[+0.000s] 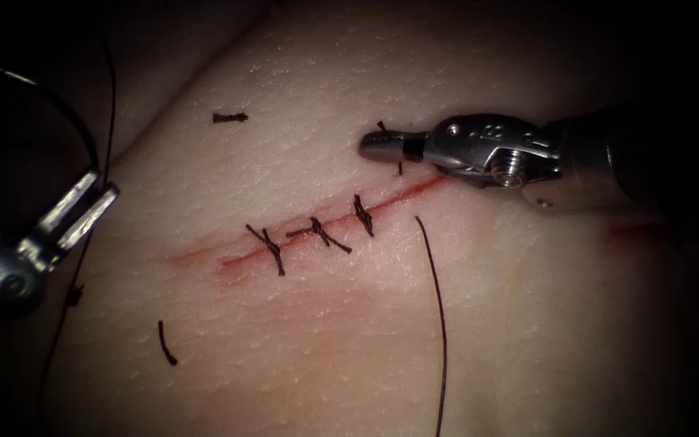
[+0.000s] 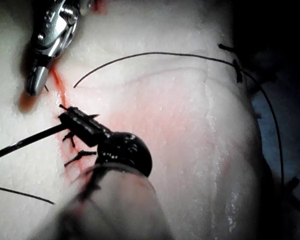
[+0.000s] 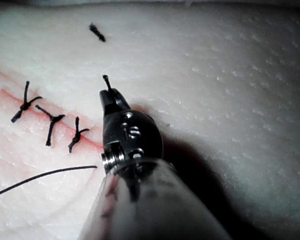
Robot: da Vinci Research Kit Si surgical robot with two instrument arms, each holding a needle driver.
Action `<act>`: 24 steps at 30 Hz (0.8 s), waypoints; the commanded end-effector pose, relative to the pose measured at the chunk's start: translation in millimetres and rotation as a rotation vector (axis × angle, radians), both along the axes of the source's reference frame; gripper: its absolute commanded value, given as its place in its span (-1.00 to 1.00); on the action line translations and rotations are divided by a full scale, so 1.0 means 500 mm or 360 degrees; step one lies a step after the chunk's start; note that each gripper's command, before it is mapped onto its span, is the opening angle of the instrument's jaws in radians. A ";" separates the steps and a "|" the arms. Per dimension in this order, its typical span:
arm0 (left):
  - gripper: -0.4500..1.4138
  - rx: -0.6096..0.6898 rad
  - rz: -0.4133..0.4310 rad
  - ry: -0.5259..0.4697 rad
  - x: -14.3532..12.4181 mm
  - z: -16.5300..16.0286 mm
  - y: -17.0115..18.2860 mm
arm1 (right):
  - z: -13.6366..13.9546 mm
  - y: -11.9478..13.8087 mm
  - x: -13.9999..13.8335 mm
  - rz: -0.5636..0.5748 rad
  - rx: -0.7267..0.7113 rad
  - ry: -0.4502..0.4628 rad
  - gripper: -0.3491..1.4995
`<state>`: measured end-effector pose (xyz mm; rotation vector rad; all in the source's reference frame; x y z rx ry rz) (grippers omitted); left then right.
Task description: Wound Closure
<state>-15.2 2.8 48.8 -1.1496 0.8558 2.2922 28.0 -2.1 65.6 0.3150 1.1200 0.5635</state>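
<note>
Cut (image 1: 204, 256) in tissue (image 1: 527, 324): left pincer (image 1: 105, 184), well left, clamps needle (image 1: 70, 117) near one end, clear of tissue; three stitches (image 1: 317, 233) mid-cut; right pincer (image 1: 378, 146) closed on short thread end (image 1: 382, 126) by open right end, so likely fourth stitch, next needs gentle tension.

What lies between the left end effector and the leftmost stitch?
In the endoscope view: bare tissue, then the unstitched cut with red fluid. The left end effector holds the needle, outside the tissue; the right end effector grips thread.
</note>
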 end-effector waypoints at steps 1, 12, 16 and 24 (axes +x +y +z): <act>-1.00 0.0004 0.0001 0.0000 -0.0011 0.0011 -0.0011 | -0.0001 -0.0001 0.0010 0.0006 -0.0010 0.0018 -1.00; -1.00 0.0003 0.0001 0.0000 -0.0012 0.0012 -0.0011 | -0.0033 0.0017 -0.0007 0.0034 -0.0047 0.0066 -1.00; -1.00 0.0006 0.0002 0.0003 -0.0014 0.0013 -0.0011 | -0.0046 0.0023 -0.0010 0.0040 -0.0048 0.0078 -1.00; -1.00 0.0008 0.0016 0.0003 -0.0023 0.0016 -0.0012 | -0.0084 0.0037 -0.0012 0.0033 -0.0074 0.0099 -1.00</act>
